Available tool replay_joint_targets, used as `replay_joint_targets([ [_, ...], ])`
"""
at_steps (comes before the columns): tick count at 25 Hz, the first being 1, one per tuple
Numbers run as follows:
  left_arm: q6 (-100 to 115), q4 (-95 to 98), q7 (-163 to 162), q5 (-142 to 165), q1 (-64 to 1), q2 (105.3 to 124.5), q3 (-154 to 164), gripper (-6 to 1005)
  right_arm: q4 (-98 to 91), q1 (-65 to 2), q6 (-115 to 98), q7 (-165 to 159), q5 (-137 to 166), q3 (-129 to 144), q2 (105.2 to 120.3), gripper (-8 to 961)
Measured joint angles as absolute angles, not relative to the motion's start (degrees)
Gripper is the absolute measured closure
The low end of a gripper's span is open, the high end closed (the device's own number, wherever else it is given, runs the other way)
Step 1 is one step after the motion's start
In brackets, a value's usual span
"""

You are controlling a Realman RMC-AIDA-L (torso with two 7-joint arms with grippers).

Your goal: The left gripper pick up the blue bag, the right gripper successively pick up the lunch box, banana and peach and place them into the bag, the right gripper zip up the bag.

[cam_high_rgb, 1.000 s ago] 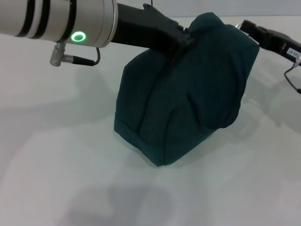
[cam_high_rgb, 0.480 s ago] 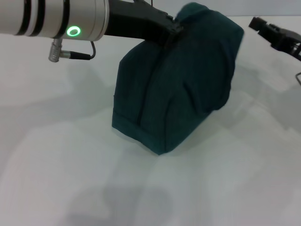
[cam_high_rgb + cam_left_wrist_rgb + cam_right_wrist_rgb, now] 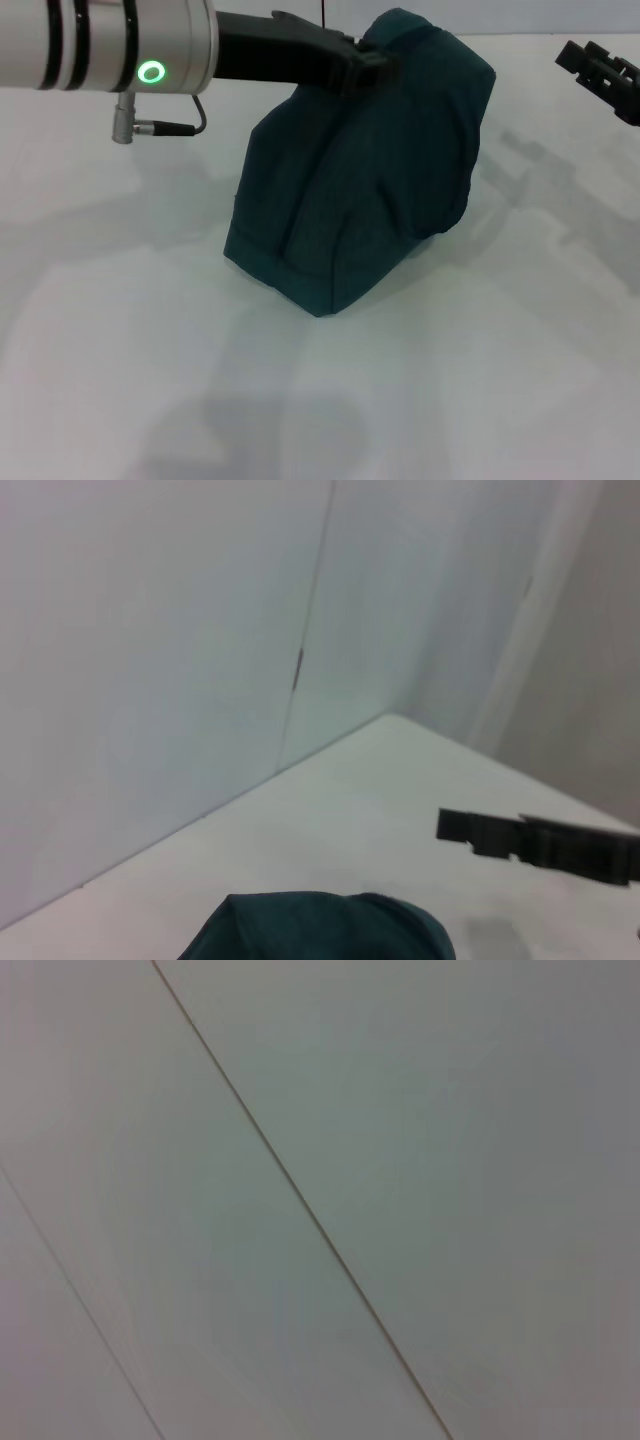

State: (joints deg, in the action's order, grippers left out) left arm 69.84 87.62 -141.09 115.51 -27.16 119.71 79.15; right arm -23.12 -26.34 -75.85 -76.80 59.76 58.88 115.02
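Blue bag: stands on the white counter, its top bunched up and tilted, no opening or foil lining in view — it looks closed.
Left claw: at the bag's top edge, clamped on the fabric there.
Right claw: well apart from the bag, on its right side, clear of the fabric; whether its fingers are apart or together I cannot tell.
Lunch box, banana, peach: none visible around the bag — judged to be inside already.
Progress: judged near the end; packing and zipping appear done, only letting go of the bag seems left.
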Motion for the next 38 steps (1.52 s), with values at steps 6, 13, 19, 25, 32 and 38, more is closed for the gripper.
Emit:
replay_joint_targets([
  [6, 68.9, 85.45, -126.47, 102.5, -22.9, 119.69, 75.73, 776, -24.34, -24.45, -81.58, -73.96, 59.7, 57.76, 114.69, 427],
  [13, 72.72, 84.11, -105.51, 88.58, -14.55, 119.52, 72.0, 499, -28.04, -21.06, -96.12, -70.17, 62.26, 56.24, 112.47, 98],
  [19, 81.36, 78.18, -95.06, 88.43, -8.37, 119.42, 68.51, 254, -30.1, -20.35, -107.59, -64.33, 77.49, 56.05, 111.08, 79],
  [25, 89.69, 61.07, -77.08, 85.23, -5.38, 119.49, 61.07, 231, -29.34, -16.98, -105.18, -57.27, 86.22, 55.89, 113.65, 79],
  [32, 90.96, 45.24, -64.39, 91.03, -6.49, 119.32, 54.27, 231, -22.63, -15.89, -96.08, -50.5, 87.26, 55.87, 114.47, 80],
  [38, 89.12, 39.74, -59.62, 93.38, -6.86, 119.25, 52.88, 231, -21.45, -16.0, -91.35, -49.03, 86.95, 55.85, 114.63, 80],
])
